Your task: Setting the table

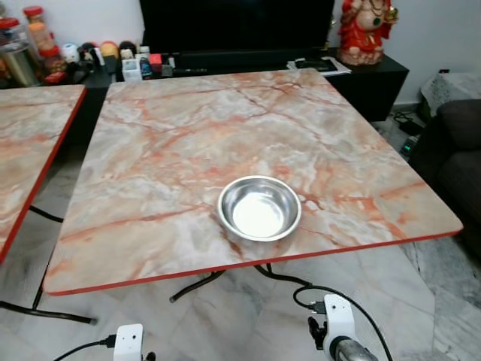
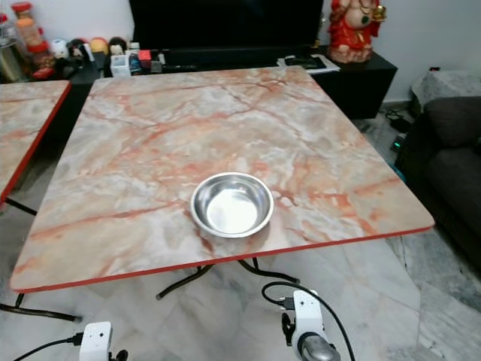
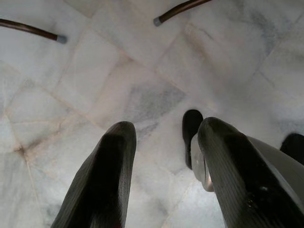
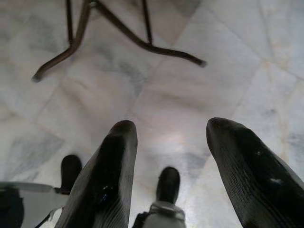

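Right now a single steel bowl (image 1: pixel 259 208) sits empty on the marble-patterned counter (image 1: pixel 188 143), close to its near red edge and a little toward the robot's right. Both arms hang low below that edge. The left end effector (image 3: pixel 164 166) points down at the pale tiled floor (image 3: pixel 118 71) with its two black fingers spread apart and nothing between them; the right end effector (image 4: pixel 166 166) does the same, open and empty, with the counter's dark metal legs (image 4: pixel 118 33) ahead of it on the floor.

By my reading, one bowl is laid and the rest of the setting is not yet done; no other tableware is on the counter. The main risk lies in the bowl's position. It rests so near the edge that an arm rising from below could catch the rim or clip the counter's underside, sliding the bowl off onto the hard tiles. The polished surface probably offers little grip, so even a light nudge could move it. A second counter (image 1: pixel 30 143) stands just to the left, narrowing the room for turning.
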`<state>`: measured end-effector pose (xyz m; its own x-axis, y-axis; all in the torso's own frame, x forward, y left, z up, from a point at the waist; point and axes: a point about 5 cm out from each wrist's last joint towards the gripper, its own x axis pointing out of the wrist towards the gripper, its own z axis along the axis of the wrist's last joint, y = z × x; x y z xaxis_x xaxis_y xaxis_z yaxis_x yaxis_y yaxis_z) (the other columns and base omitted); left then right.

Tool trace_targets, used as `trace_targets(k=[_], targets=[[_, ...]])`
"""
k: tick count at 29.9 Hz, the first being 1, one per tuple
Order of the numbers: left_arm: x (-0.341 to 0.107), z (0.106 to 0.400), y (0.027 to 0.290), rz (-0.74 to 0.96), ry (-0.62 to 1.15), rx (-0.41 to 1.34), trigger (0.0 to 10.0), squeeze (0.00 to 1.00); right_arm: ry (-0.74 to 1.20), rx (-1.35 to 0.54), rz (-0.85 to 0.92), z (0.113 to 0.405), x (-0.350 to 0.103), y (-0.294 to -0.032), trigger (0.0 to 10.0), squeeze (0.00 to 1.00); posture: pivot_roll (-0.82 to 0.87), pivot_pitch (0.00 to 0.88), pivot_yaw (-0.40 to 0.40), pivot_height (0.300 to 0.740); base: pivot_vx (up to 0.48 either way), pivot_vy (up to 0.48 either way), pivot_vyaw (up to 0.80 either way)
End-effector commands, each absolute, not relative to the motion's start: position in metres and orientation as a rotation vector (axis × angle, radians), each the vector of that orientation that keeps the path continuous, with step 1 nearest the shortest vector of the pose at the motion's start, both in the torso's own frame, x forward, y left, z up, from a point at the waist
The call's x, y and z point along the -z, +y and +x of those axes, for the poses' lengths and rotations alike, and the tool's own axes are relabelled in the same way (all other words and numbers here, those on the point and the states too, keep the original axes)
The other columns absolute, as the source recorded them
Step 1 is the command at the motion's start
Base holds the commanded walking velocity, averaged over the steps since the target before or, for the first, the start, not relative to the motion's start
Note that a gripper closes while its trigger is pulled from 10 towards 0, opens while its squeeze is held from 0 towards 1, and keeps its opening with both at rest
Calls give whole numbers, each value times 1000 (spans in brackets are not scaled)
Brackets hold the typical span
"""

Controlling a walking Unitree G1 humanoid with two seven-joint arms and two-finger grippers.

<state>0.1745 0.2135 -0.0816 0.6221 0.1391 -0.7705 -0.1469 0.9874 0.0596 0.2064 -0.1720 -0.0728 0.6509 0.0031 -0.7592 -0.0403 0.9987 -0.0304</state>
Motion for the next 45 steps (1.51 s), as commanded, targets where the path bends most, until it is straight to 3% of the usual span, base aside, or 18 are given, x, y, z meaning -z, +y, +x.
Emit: trace_targets(k=[1,24,45], targets=[[84,169,217,-19,902,-187,10000,0,857,-25,-34,207,72,-170,10000,0,100,60,-4,740,0,0,438],[83,168,220,-22,900,-203,10000,0,852,-12,-7,209,72,-168,10000,0,102,74,1,740,0,32,158],[83,169,221,-9,903,-195,10000,0,858,-5,9,206,73,-167,10000,0,100,80,9,740,0,447,0]])
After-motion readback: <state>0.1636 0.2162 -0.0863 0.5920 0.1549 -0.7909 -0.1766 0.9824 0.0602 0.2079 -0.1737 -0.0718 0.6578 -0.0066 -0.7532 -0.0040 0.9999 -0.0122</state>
